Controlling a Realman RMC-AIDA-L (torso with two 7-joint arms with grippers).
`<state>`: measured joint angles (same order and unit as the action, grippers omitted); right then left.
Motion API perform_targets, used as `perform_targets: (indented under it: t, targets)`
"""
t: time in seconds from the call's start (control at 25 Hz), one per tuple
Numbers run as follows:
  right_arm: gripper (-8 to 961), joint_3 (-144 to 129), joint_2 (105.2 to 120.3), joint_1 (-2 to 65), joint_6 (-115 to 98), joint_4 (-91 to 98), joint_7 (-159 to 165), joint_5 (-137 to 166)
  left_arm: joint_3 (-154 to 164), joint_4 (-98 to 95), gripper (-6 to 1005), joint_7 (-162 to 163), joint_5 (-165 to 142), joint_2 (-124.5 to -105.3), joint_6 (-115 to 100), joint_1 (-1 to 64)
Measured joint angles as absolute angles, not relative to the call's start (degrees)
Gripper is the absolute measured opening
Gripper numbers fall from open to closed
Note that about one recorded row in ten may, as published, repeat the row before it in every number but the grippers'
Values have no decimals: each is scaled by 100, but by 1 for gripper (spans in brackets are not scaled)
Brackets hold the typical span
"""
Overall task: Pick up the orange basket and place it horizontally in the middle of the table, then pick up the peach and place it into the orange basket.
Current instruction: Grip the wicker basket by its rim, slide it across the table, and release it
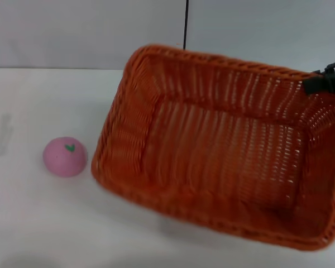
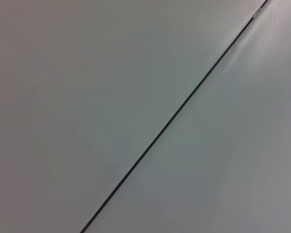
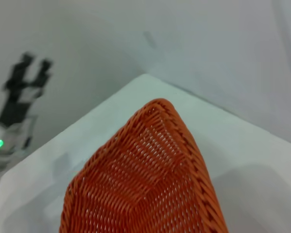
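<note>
Your right gripper (image 1: 325,81) has its jaws clenched on the far right rim of the basket (image 1: 223,145), tilting it above the desk (image 1: 39,223) for repositioning; the peach (image 1: 65,157) waits beside it. Left gripper (image 3: 24,80) parked aside, jaws released.

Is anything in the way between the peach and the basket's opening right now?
Nothing visible. The peach sits alone on the table, just off the orange basket, which the right pincer holds tilted by its far rim.
</note>
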<state>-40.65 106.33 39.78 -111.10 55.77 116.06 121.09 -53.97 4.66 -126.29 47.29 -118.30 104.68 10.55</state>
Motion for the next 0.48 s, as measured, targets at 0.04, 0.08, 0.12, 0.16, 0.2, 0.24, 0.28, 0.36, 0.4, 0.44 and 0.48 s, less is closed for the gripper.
perform_targets:
  t: [0.04, 0.08, 0.12, 0.16, 0.2, 0.24, 0.28, 0.36, 0.4, 0.44, 0.48]
  targets:
    - [206, -4096, 10612, 4027, -11190, 5571, 11499, 12116, -5397, 466, 713, -12630, 4729, -11832, 10467, 1053]
    - [208, -4150, 10582, 4092, -11261, 5551, 11398, 12137, -5396, 465, 712, -12630, 4729, -11834, 10467, 1047]
    - [210, -4205, 10557, 4147, -11285, 5526, 11338, 12154, -5391, 466, 712, -12630, 4729, -11836, 10467, 1042]
    - [212, -4286, 10537, 4214, -11287, 5484, 11278, 12177, -5369, 467, 711, -12630, 4729, -11838, 10466, 1033]
    - [215, -4360, 10520, 4281, -11282, 5433, 11213, 12206, -5360, 467, 711, -12630, 4729, -11839, 10465, 1031]
    - [217, -4428, 10515, 4352, -11266, 5370, 11148, 12236, -5343, 468, 710, -12630, 4728, -11841, 10464, 1028]
    - [219, -4482, 10513, 4419, -11244, 5283, 11088, 12275, -5320, 469, 710, -12630, 4729, -11844, 10460, 1025]
    - [224, -4578, 10533, 4574, -11176, 5039, 10930, 12387, -5277, 480, 708, -12630, 4728, -11847, 10458, 1014]
    - [226, -4612, 10557, 4651, -11107, 4891, 10835, 12451, -5264, 483, 708, -12630, 4729, -11847, 10458, 1010]
    - [228, -4649, 10596, 4724, -11043, 4732, 10740, 12525, -5244, 493, 707, -12630, 4728, -11848, 10457, 1004]
    - [230, -4673, 10632, 4784, -10951, 4595, 10664, 12597, -5210, 502, 707, -12630, 4729, -11848, 10458, 988]
